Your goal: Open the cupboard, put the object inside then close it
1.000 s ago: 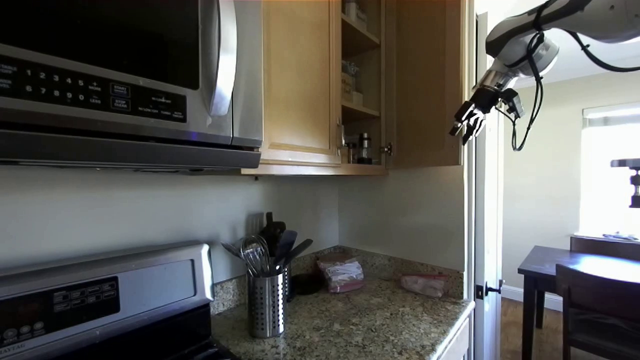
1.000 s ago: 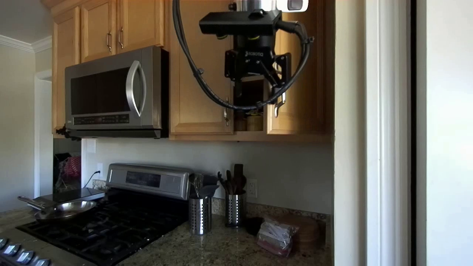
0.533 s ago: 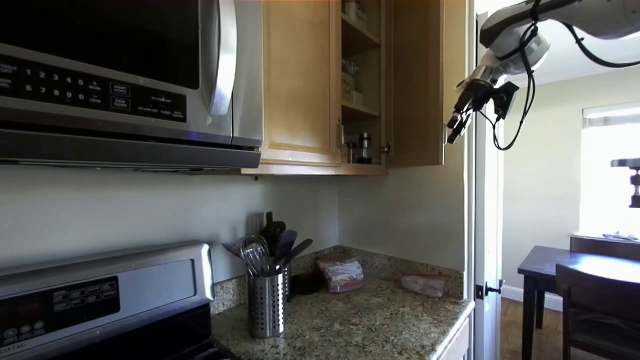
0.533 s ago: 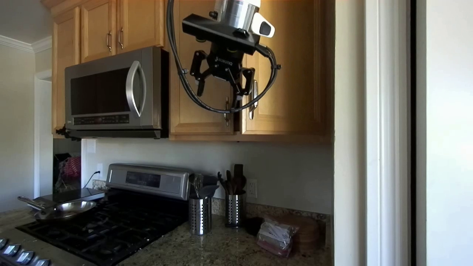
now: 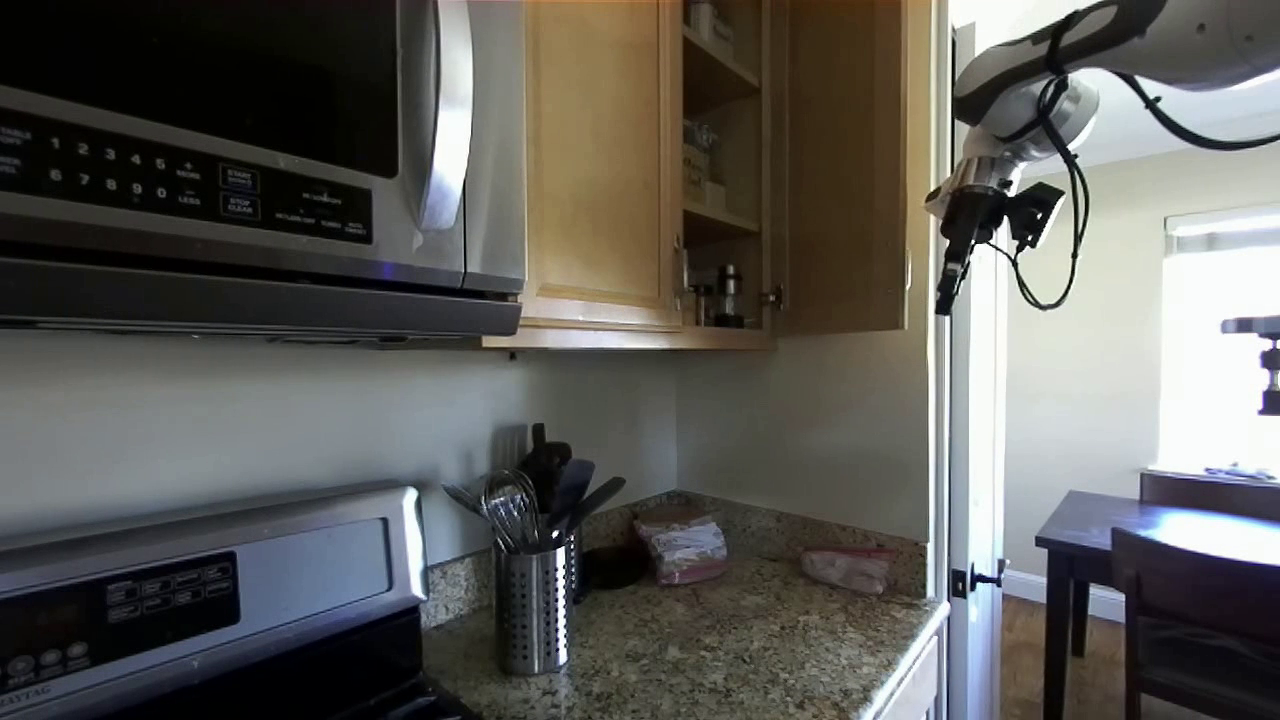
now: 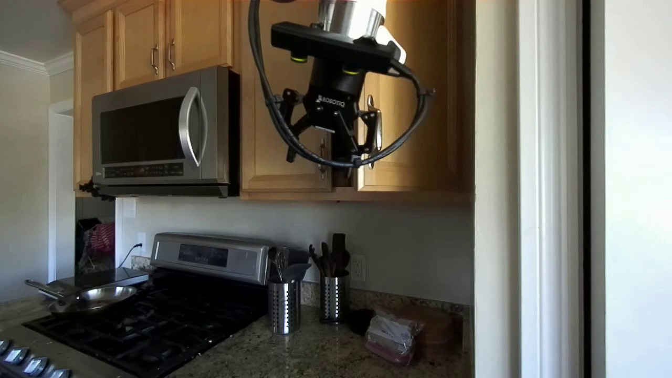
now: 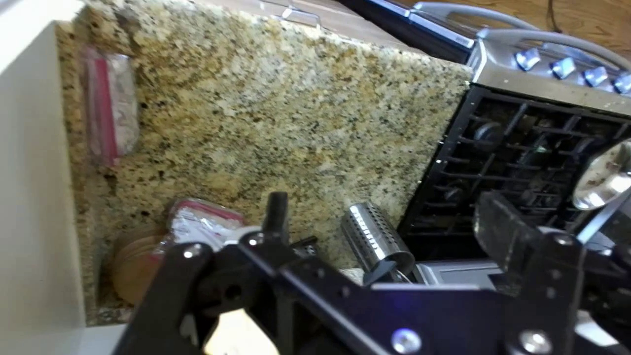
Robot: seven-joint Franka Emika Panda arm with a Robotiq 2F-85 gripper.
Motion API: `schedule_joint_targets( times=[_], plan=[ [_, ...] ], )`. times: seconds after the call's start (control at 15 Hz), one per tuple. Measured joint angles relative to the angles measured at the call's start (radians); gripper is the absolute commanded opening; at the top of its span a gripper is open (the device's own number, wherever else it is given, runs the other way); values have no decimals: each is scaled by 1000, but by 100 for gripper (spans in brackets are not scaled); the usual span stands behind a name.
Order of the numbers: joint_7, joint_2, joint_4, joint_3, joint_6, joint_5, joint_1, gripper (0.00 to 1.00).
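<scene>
In an exterior view, the cupboard (image 5: 742,165) hangs above the countertop (image 5: 720,640), one door (image 5: 845,170) swung out, small containers (image 5: 729,300) on its shelves (image 5: 735,223). In an exterior view, the empty gripper (image 6: 319,163), fingers wide apart, hangs before the doors' gap. In the wrist view, a canister (image 7: 370,232) of utensils (image 7: 378,272) stands near the stove's (image 7: 542,88) edge, countertop stretching toward the wall (image 7: 34,187).

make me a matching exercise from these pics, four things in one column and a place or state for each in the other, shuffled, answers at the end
1. cupboard
2. microwave
3. whisk
4. jaws

A. standing in a perforated holder
B. spread apart
C. above the stove
D. with one door open

Pairs: 1-D, 2-C, 3-A, 4-B
</scene>
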Motion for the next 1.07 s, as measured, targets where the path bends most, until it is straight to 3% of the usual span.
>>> schedule_joint_targets(
  times=[0.27, 0.6, 0.8, 1.07],
  plan=[
    [25, 59, 0, -28, 178, -21, -68, 39],
    [149, 122, 3, -41, 280, 121, -124, 9],
    [216, 143, 10, -41, 282, 203, -132, 3],
    [264, 149, 22, -35, 283, 286, -133, 7]
  ],
)
